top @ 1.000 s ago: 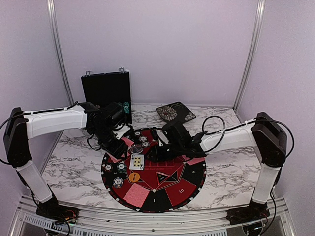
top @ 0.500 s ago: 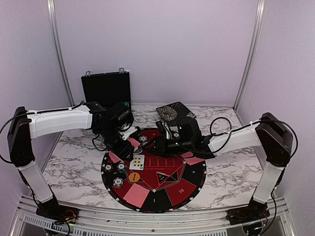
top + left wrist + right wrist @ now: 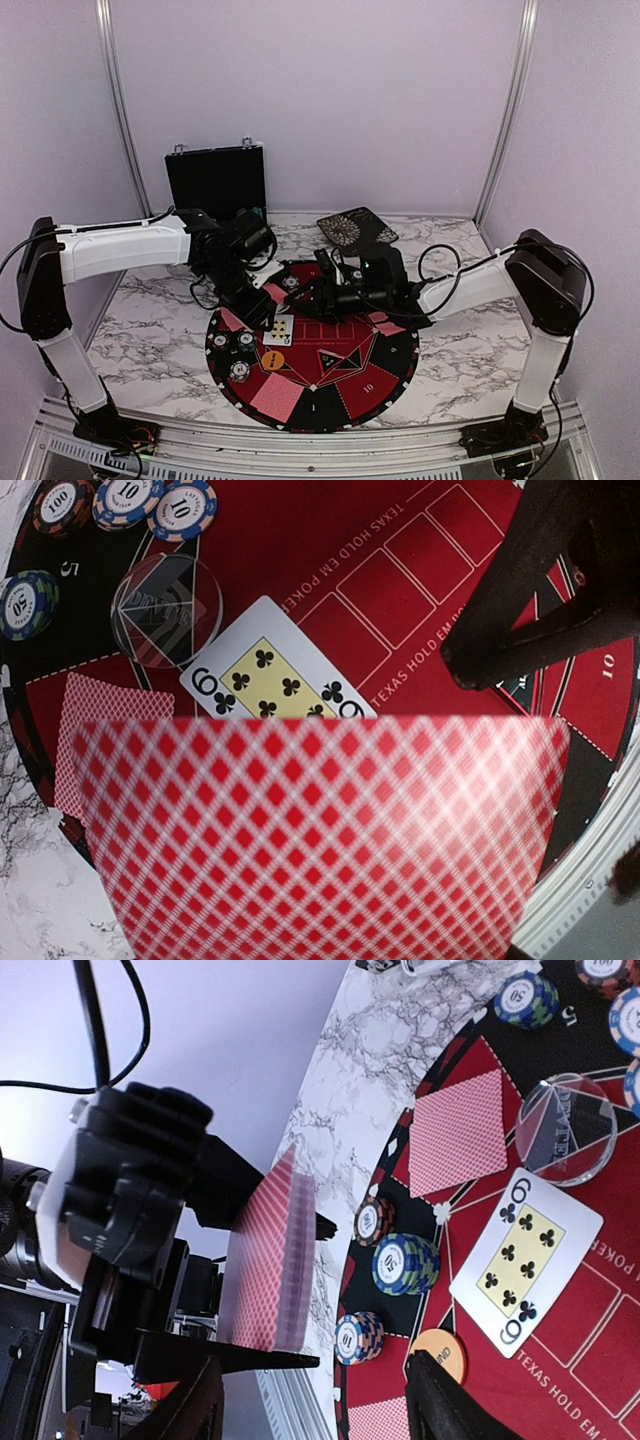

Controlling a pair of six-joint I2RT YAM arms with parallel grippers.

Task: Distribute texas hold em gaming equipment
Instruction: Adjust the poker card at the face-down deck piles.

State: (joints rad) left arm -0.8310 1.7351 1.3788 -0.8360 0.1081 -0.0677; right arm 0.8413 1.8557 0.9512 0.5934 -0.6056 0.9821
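**A:** Where do we have the cards?

**B:** Our left gripper (image 3: pixel 305 1290) is clamped on the red-backed deck (image 3: pixel 262 1260). In the right wrist view it sits centre left, held off the mat (image 3: pixel 590 1360), its long axis running up and down the frame.

**A:** And our right gripper (image 3: pixel 312 1360)?

**B:** Its jaws are apart with nothing between them, at the bottom of that view. The deck lies just ahead of the gap, slightly left.

**A:** So which arm do we use next?

**B:** The right, we judge, since it is the free claw and close. Its fingers stand left and right across the deck's thickness, so we would want one card, not the lot. The six of clubs (image 3: pixel 525 1260) lies face up at lower right, just beside the clear button (image 3: pixel 565 1125).
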